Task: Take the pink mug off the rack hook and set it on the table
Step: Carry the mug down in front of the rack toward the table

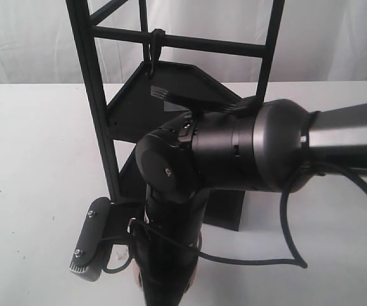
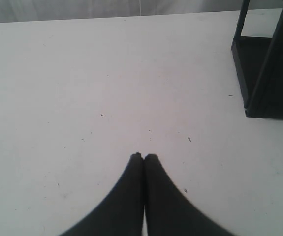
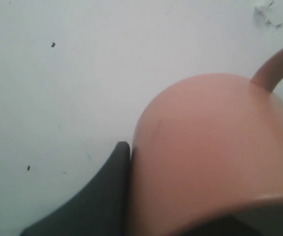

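Note:
The pink mug (image 3: 205, 147) fills much of the right wrist view, its thin loop handle (image 3: 274, 66) pointing away over the white table (image 3: 57, 73). My right gripper (image 3: 134, 147) is shut on the mug's wall: one black finger (image 3: 114, 187) presses its outside, the other is hidden. From outside, only pink slivers of the mug (image 1: 136, 275) show beside the down-pointing right arm (image 1: 170, 255). Whether it rests on the table I cannot tell. The rack hook (image 1: 156, 50) hangs empty from the crossbar. My left gripper (image 2: 143, 156) is shut on nothing, well above the table (image 2: 107, 73).
The tall black frame rack (image 1: 100, 115) with its angular shelves stands behind the right arm at the table's middle. Its base (image 2: 267, 73) shows in the left wrist view, off to one side of the left gripper. A black cable (image 1: 285, 223) loops off the right arm.

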